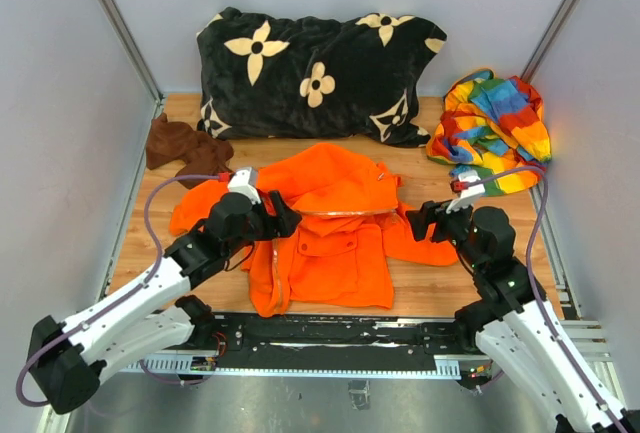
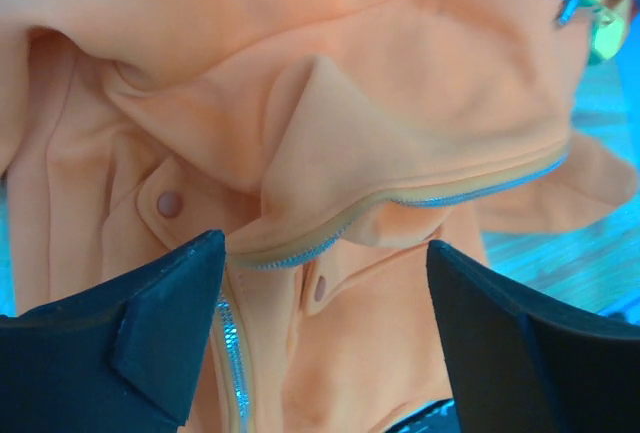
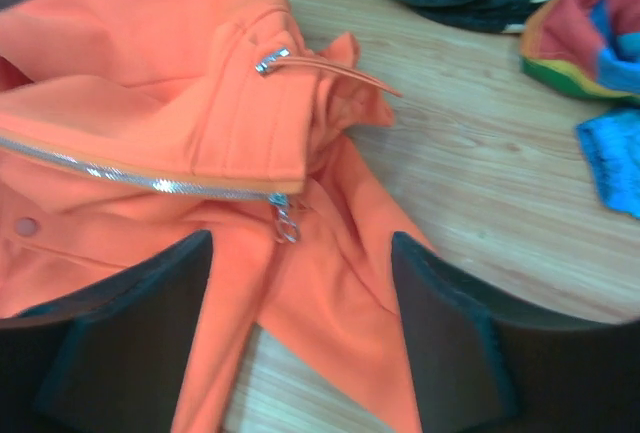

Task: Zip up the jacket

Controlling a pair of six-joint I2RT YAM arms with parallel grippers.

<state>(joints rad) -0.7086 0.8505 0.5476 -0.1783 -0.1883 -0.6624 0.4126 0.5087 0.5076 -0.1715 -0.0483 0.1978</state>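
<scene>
The bright orange jacket [image 1: 330, 238] lies crumpled in the middle of the wooden table, its pale zipper strip [image 1: 330, 213] running across it. My left gripper [image 1: 285, 218] hovers at the jacket's left side, open, with the zipper teeth [image 2: 300, 251] and a snap button [image 2: 170, 203] just beyond its fingers [image 2: 150, 323]. My right gripper [image 1: 420, 221] is at the jacket's right edge, also open, nothing between its fingers [image 3: 470, 343]. The metal zipper pull [image 3: 285, 221] hangs at the end of the silver zipper teeth [image 3: 130, 178], just ahead of the right gripper [image 3: 300, 293].
A black pillow with cream flowers [image 1: 315, 73] lies at the back. A rainbow-striped cloth [image 1: 495, 128] sits at the back right, and a small dark brown cloth [image 1: 180, 148] at the back left. Grey walls close in the table on three sides.
</scene>
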